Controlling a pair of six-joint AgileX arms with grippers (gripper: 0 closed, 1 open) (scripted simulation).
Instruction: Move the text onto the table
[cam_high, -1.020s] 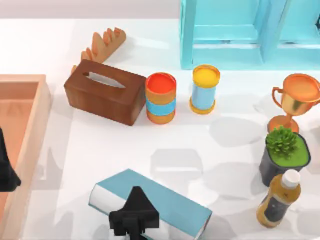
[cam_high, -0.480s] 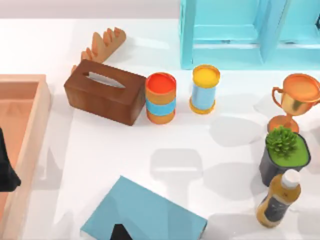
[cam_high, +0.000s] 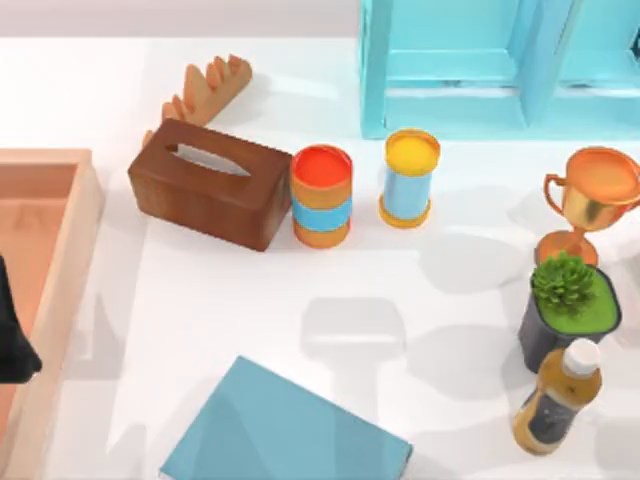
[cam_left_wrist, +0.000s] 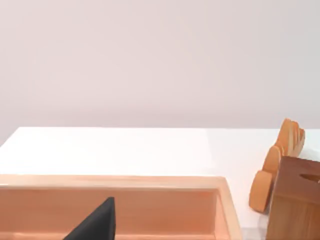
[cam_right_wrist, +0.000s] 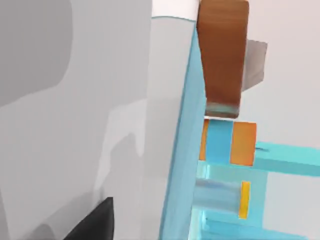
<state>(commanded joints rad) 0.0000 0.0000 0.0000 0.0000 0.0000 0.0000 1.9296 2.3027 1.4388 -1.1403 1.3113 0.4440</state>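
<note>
Text (cam_high: 285, 425): teal-blue hardcover at the table's (cam_high: 230, 300) near edge, left of centre, its cover facing up and part running off the top view's lower border; whether it lies flat or is held, cannot tell. One second ago it showed white page edges with a dark gripper over it; half a second ago only the gripper's tip remained.

Right gripper (cam_right_wrist: 92, 222): a dark finger beside the book; grip undetermined.

Left gripper (cam_left_wrist: 95, 222): over the wooden tray (cam_left_wrist: 150, 182), at the left edge; opening undetermined.

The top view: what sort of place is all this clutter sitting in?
Probably a rendered tabletop test scene, not a real room: a white table with a blue book, a tissue box, a trophy and a turquoise shelf unit.
</note>
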